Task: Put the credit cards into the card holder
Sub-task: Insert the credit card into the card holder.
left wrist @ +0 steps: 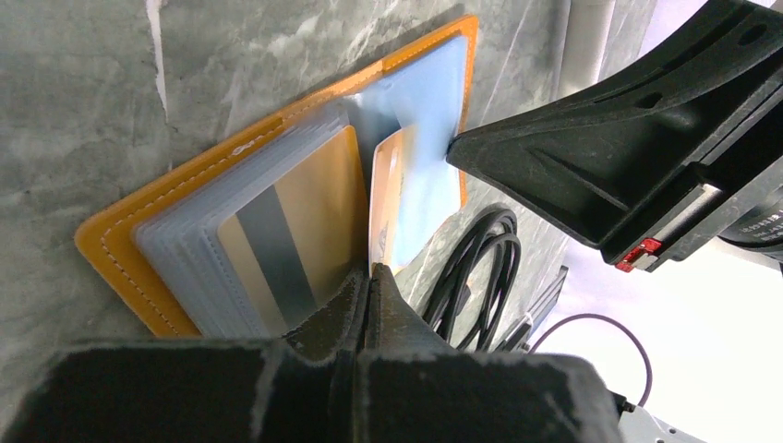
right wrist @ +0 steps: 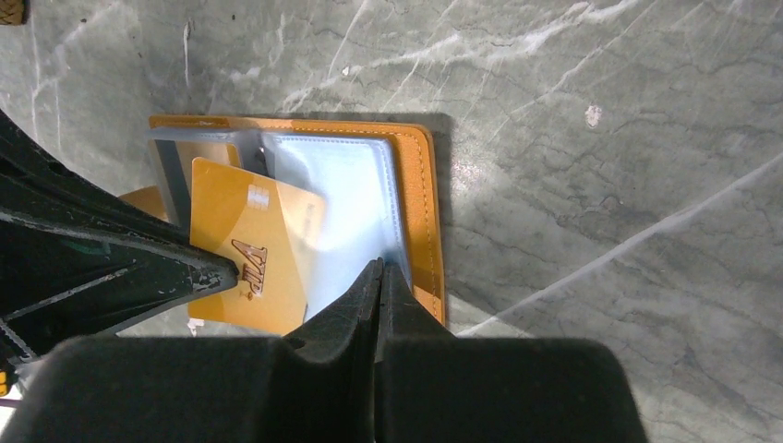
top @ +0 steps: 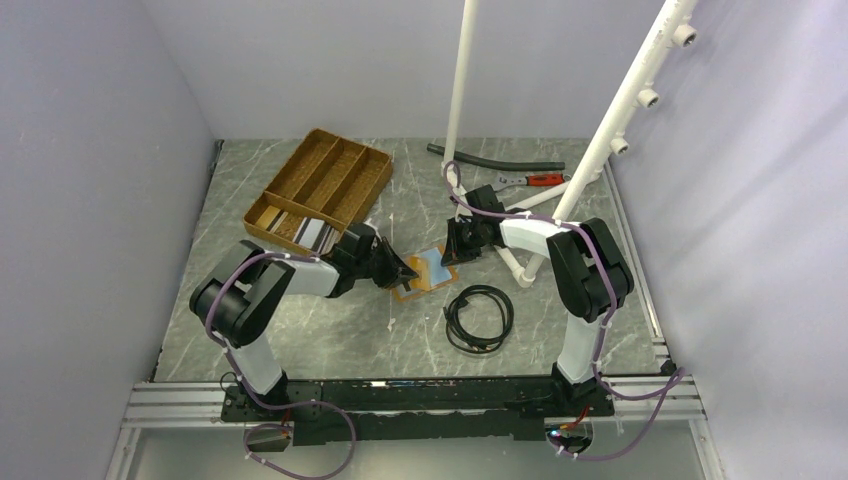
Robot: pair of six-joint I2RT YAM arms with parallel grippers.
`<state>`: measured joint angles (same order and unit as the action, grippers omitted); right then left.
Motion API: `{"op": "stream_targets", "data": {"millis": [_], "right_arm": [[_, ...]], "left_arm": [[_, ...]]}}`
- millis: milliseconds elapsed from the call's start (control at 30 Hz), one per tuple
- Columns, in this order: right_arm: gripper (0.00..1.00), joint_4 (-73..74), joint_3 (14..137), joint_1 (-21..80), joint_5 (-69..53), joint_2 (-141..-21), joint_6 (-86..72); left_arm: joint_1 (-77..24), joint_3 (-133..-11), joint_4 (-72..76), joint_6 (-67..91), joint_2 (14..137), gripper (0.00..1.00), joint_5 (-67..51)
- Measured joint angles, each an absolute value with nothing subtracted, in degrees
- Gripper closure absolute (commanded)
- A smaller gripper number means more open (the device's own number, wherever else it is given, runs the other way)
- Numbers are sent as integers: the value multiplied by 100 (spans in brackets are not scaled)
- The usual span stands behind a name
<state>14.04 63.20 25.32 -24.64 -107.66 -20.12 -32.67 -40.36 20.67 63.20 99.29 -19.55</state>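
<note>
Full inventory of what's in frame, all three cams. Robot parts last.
tray: 1, brown wood, far left of table
cards in tray: several, whitish and dark, its near end
card holder: 1, orange, pale blue pockets, open flat mid-table
gold card: 1, gold, gripped over the open card holder
striped card: 1, gold with grey stripe, at the holder's sleeves
cable: 1, black, coiled, near-right of card holder
hose: 1, dark grey, far side
adjustable wrench: 1, red handle, far right
pipes: several, white, far right
table: 1, grey marble
left end effector: black, shut on gold card
right end effector: black, shut on a card holder pocket
</note>
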Motion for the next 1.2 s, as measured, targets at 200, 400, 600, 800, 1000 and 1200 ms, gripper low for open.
{"op": "stream_targets", "data": {"millis": [200, 400, 600, 800, 1000, 1200], "right_arm": [[100, 1321, 6281, 2532, -2480, -10763, -2080], [100, 1240, 6222, 2530, -2482, -10739, -2121], [100, 1177, 6176, 2532, -2482, -10715, -2126], [100, 1120, 6139, 2530, -2504, -10702, -2161], [100, 1009, 6060, 2512, -2552, -10680, -2276], [100, 871, 5870, 2403, -2777, -10608, -2652]], "left_arm": [[-3354, -3852, 2451, 6582, 9926, 100, -1627], [-3461, -3771, 2639, 6877, 9926, 100, -1264], [-3548, -3710, 2779, 7129, 9926, 100, -1015], [-3667, -3610, 2971, 7323, 9926, 100, -760], [-3782, -3540, 3306, 7494, 10053, 100, -561], [-3900, -3352, 4012, 7723, 10294, 100, -377]]}}
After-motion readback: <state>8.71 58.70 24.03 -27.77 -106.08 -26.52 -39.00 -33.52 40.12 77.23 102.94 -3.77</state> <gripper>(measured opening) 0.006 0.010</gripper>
